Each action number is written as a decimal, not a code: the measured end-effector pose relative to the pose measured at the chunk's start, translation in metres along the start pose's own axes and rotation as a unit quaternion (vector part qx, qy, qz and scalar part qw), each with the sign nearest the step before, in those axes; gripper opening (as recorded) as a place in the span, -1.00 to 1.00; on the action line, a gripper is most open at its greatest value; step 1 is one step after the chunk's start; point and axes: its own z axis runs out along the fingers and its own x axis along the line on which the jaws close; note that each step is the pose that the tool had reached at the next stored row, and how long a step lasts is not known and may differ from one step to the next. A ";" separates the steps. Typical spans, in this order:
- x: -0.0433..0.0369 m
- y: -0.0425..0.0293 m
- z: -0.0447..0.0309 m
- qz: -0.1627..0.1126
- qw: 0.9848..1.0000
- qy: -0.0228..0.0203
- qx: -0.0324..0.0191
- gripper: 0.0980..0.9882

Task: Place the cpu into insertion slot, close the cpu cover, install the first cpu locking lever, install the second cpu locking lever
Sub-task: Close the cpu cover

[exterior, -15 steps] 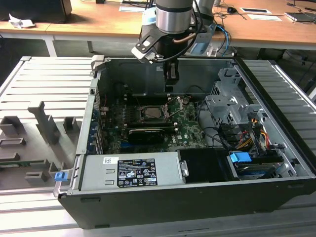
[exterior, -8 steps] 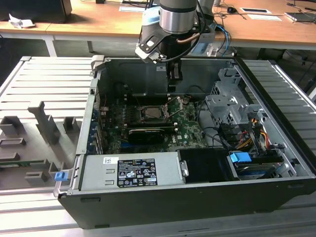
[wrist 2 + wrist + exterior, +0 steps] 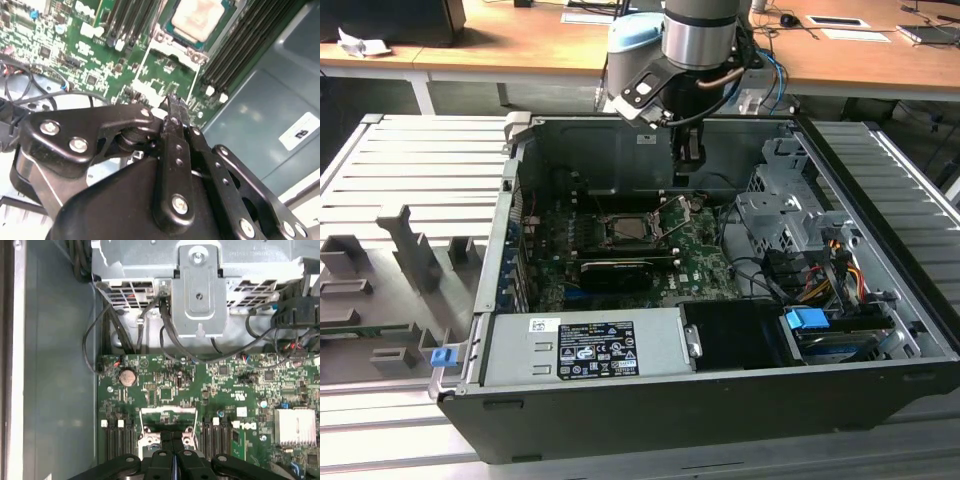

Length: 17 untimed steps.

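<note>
Cpu lies flat in the insertion slot, its silvery-beige top bare and facing up. The slot sits towards the far side of the green motherboard, inside the open computer case. The cpu cover is swung open off the slot, so green board shows through its square window. In the exterior view the cover stands tilted at the slot's edge on the exterior view's right. The cover does not lie over the cpu.

The gripper hangs from the arm above the board, on the cover's side of the slot and nearest to the raised cover. In both wrist views its black fingers are pressed together with nothing between them, and their tips point down at the cover frame. Whether the tips touch the frame cannot be told.

Black memory slots run along both sides of the socket area. A grey drive cage fills the case on the exterior view's right, and a labelled power supply lies along the near edge
</note>
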 end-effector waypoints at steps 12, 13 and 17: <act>-0.0001 0.0110 0.0130 -0.001 1.000 -0.001 -0.004 -0.98; -0.0001 0.0149 0.0162 -0.001 1.000 -0.001 -0.004 -0.98; 0.0002 0.0285 0.0267 -0.001 1.000 -0.001 -0.005 -0.98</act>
